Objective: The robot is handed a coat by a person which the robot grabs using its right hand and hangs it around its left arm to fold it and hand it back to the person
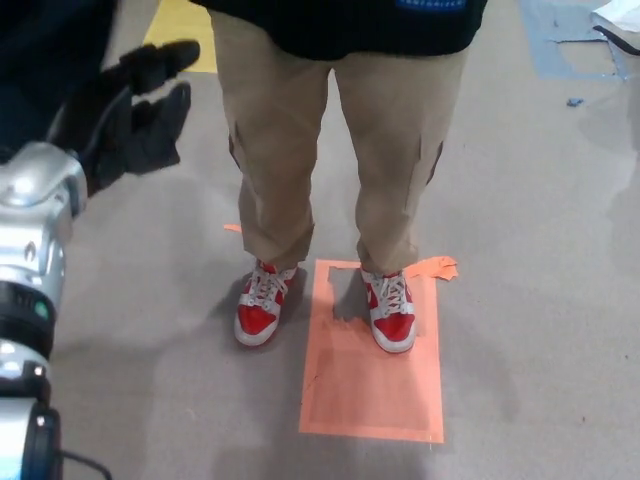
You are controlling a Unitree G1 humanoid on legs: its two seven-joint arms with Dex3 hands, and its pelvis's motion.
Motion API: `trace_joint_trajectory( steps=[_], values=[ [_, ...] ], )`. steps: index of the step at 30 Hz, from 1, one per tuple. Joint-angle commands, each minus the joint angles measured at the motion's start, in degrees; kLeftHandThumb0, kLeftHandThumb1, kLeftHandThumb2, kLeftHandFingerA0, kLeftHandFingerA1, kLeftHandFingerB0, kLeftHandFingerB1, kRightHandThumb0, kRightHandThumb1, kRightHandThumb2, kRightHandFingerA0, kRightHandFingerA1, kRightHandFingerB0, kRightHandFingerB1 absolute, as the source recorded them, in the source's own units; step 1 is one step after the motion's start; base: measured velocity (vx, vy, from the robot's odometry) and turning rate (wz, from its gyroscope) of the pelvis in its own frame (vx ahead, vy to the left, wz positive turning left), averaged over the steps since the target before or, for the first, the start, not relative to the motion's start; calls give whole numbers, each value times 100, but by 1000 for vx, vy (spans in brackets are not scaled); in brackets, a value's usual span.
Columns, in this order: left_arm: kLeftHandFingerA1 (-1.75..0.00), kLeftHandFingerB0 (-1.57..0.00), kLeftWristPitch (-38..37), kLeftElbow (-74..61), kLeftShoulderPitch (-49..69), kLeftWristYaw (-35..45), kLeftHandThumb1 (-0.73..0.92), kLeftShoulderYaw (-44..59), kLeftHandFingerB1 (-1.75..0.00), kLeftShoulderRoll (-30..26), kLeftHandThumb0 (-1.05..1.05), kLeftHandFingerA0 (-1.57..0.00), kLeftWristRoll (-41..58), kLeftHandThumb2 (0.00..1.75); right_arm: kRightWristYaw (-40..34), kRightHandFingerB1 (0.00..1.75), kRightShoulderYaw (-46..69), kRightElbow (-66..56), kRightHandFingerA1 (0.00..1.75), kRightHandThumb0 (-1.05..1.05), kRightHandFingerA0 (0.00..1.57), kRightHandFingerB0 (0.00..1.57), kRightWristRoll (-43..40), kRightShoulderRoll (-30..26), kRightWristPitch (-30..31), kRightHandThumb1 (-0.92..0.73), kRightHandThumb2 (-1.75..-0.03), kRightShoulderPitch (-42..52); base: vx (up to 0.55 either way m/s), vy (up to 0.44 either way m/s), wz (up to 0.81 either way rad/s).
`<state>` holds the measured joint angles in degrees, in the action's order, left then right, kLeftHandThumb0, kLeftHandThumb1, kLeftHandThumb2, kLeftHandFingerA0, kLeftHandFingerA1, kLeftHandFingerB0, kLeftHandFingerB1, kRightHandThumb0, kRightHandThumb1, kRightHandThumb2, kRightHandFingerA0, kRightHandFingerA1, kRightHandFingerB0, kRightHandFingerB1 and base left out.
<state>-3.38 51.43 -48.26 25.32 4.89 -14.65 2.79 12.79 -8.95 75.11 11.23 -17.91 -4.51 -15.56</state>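
Note:
My left arm comes in from the lower left, silver forearm leading to the black left hand (135, 115), which is raised and open with its fingers spread and nothing in it. Only a dark blue scrap of the coat (45, 45) shows at the top left corner, behind the hand. A person stands right in front of me in tan trousers (340, 140), a dark top and red and white shoes (262, 305). My right hand does not show.
An orange taped rectangle (375, 385) marks the grey floor; the person's one shoe stands on its top edge. A yellow patch (185, 25) lies at the top left, blue tape (560, 35) at the top right.

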Motion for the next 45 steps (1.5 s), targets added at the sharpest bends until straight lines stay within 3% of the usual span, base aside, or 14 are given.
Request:
trace_joint_trajectory(
  steps=[1,10,11,13,25,26,28,35,36,37,40,42,43,45],
  values=[
    [-38,-4,-199,-222,426,64,66,-63,-39,52,-76,-3,20,99,-55,11,70,22,9,-89,0,0,52,-55,19,-82,-116,59,0,0,0],
    [-21,-5,-281,-639,1556,221,68,146,-20,115,-81,-5,284,98,-38,27,176,32,17,-79,0,8,28,-44,-5,-77,-112,19,0,0,0],
    [-21,-5,-313,-697,1730,234,67,153,-22,91,-80,-6,279,97,-33,24,171,32,17,-77,0,6,39,-46,-7,-92,-73,12,0,0,0],
    [-23,-4,-453,-774,2125,277,68,191,-22,82,-79,-4,310,97,-63,15,190,30,15,-82,0,0,42,-59,8,-80,-115,18,0,0,0],
    [-27,-4,-1286,313,3560,87,70,587,-29,-331,-74,-4,253,101,-454,13,449,13,16,-87,4,4,-24,31,-199,-83,-112,54,0,0,0],
    [-49,0,-1350,479,3590,-15,58,585,-46,-378,-34,0,194,112,-520,14,409,10,20,-87,7,7,45,25,-223,-83,-111,70,0,0,0],
    [-34,-4,-1488,893,3675,-317,70,515,-40,-534,-68,-3,-7,103,-512,19,538,13,28,-80,6,6,-73,44,-340,-77,-107,138,0,0,0],
    [-32,0,-1425,1767,3703,-349,72,730,-33,-649,-64,0,196,102,-732,30,934,3,33,-71,3,3,-297,145,-332,-69,-105,69,0,0,0],
    [-26,-4,-1423,1877,3715,-260,73,737,-31,-699,-71,-4,187,102,-670,25,1130,-6,26,-76,11,16,-448,185,-294,-84,-68,-49,0,0,0],
    [-24,-8,-1398,1928,3732,-209,74,741,-30,-723,-75,-3,186,102,-667,39,1180,-17,38,-78,0,14,-462,200,-301,-72,-102,-117,0,0,0],
    [-24,-5,-1288,2034,3711,-190,74,768,-28,-716,-70,0,196,103,-719,31,1154,-40,31,-79,3,14,-308,188,-303,-72,-105,-254,0,0,0],
    [-24,-6,-1194,2116,3693,-286,75,724,-27,-726,-74,0,122,104,-803,24,1283,-53,24,-73,5,8,-418,281,-193,-86,-68,-320,0,0,0],
    [-24,-5,-1146,2139,3695,-321,74,696,-29,-731,-76,-4,93,103,-805,33,1303,-43,32,-82,2,13,-414,316,-238,-73,-104,-270,0,0,0],
    [-22,-5,-1074,2161,3710,-331,76,651,-27,-762,-78,-5,55,103,-816,30,1263,-39,29,-79,0,12,-355,388,-362,-73,-105,-148,0,0,3]
  ],
)
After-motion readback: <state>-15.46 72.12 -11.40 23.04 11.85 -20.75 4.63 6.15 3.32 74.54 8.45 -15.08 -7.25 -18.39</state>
